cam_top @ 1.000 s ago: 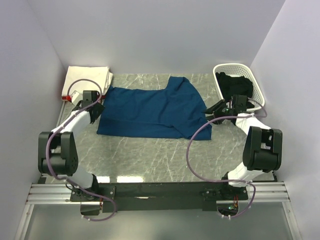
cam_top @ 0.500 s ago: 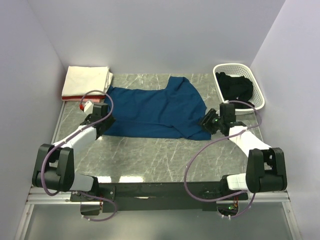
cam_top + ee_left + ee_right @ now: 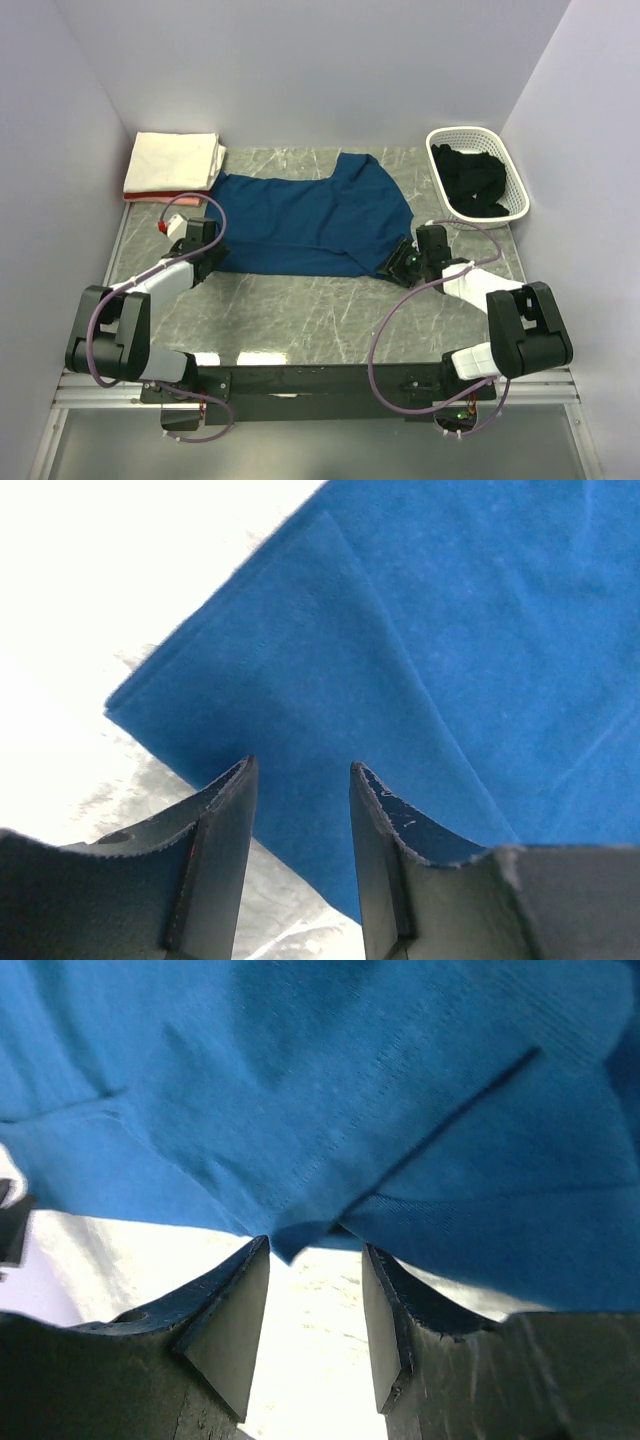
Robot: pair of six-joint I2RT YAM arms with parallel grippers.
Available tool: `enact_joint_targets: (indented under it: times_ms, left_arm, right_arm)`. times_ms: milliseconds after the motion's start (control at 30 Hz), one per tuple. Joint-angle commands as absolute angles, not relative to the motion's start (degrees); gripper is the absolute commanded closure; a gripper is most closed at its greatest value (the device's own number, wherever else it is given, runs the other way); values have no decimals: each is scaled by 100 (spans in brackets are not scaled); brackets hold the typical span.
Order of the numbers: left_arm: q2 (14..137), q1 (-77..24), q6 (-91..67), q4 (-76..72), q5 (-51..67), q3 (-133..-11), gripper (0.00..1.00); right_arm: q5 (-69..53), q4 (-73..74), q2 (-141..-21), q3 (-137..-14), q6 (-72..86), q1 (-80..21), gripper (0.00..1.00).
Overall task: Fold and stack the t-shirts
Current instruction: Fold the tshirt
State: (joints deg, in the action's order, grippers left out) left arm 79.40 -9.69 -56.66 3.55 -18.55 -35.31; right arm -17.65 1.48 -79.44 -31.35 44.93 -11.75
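Left wrist: left hand [image 3: 300, 770] parted over navy t-shirt [image 3: 430, 630] hem.

Grey marble table [image 3: 300, 310], blue t-shirt [image 3: 300, 220] spread flat, folded shirts [image 3: 175, 160] far left, white basket [image 3: 462, 133] far right

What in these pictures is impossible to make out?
1. Top view: the pink-red shirt shows only an edge; the cream shirt covers it.
2. Top view: the black cloth is bunched in the basket, so how many pieces is unclear.
3. Wrist views: the left claw and right claw are open at corners of the blue shirt; whether they touch cloth is unclear.
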Motion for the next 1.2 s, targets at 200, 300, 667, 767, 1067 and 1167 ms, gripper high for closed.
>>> enact_joint_targets:
  times_ms: [200, 300, 667, 767, 1067, 1167]
  left_arm:
    - [7840, -870, -5651, 132, -1969, -3401, 53]
    - [7814, -870, -5625, 158, -1978, -3410, 53]
    - [7778, -826, -5599, 184, -1942, -3375, 53]
    - [7752, -817, -5572, 193, -1934, -3384, 53]
    - [7761, -809, -5564, 185, -1846, -3419, 54]
    - [7769, -809, -5555, 176, -1837, -3428, 54]
  right_arm:
    - [-1960, -711, -7831, -2821, 5044, -1257, 52]
    - [-1978, -826, -7849, -2769, 5141, -1274, 55]
    - [-2048, -958, -7901, -2786, 5273, -1266, 75]
    - [-2004, -862, -7928, -2953, 5195, -1274, 83]
    - [-1741, -80, -8630, -4332, 4685, -1327, 100]
    - [-1688, 149, -9077, -4903, 4518, -1397, 100]
